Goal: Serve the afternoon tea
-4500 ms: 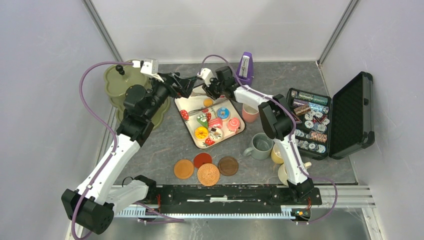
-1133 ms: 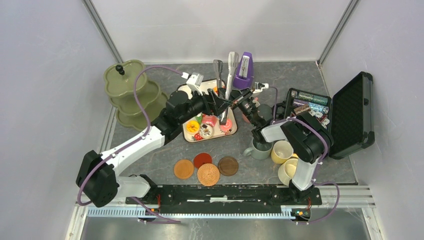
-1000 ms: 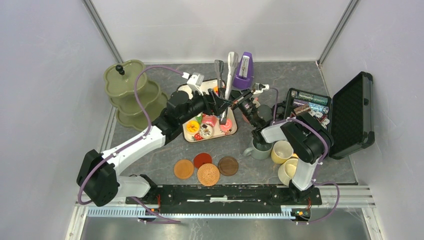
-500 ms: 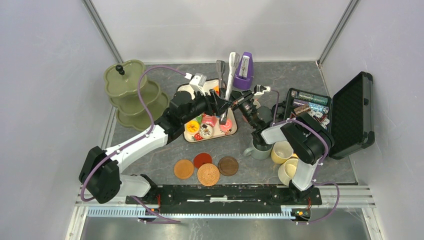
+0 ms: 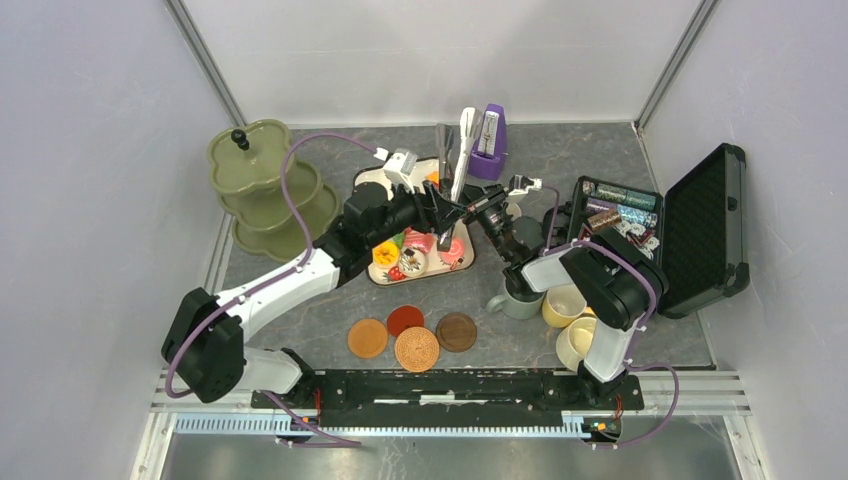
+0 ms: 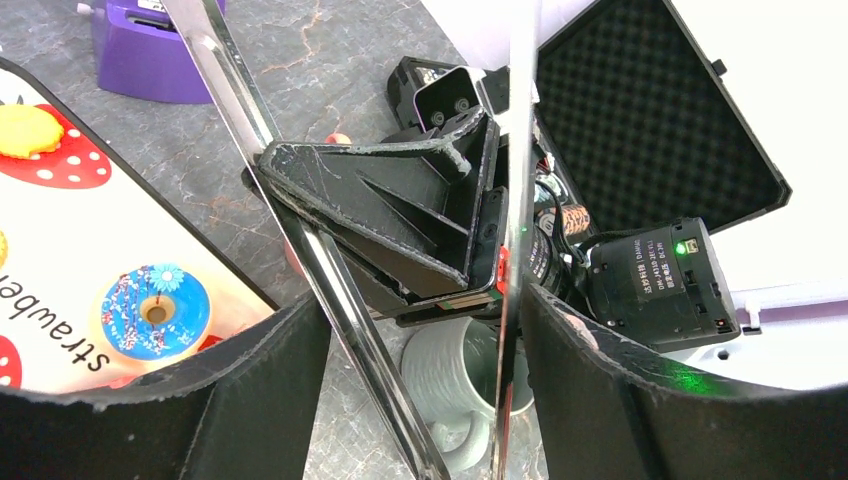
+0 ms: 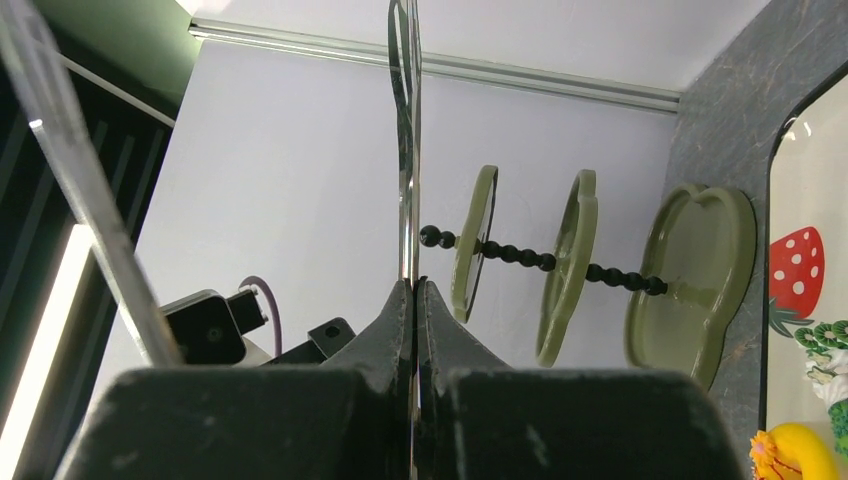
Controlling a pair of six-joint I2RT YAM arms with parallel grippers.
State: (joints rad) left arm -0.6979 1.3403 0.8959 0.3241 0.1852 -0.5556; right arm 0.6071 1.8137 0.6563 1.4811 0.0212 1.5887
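Left pincer (image 5: 437, 212): jaws wide, pads against the outer sides of both tongs (image 5: 462, 150) arms. I read that as a light hold.
Right pincer (image 7: 413, 290): pinched fully shut on one tongs arm only.
Tongs: upright over the far right of the tray (image 5: 372, 278), tips up beside the metronome (image 5: 489, 140), hinge end low.
Pastries (image 5: 415, 255): on the tray, mid-desk.
Stand (image 5: 255, 190): far left, well apart from the tray.
Coasters (image 5: 415, 340): near centre.
Mugs (image 5: 565, 303): near right.
Twist risk: if I squeeze left harder while right clamps one arm, the tongs could lever round and spring free.
Drop risk: if right lets go before left is firm, they may fall onto the pastries.
Collision risk: the pincers sit almost touching, so a careless withdrawal could knock them together or tip the metronome.
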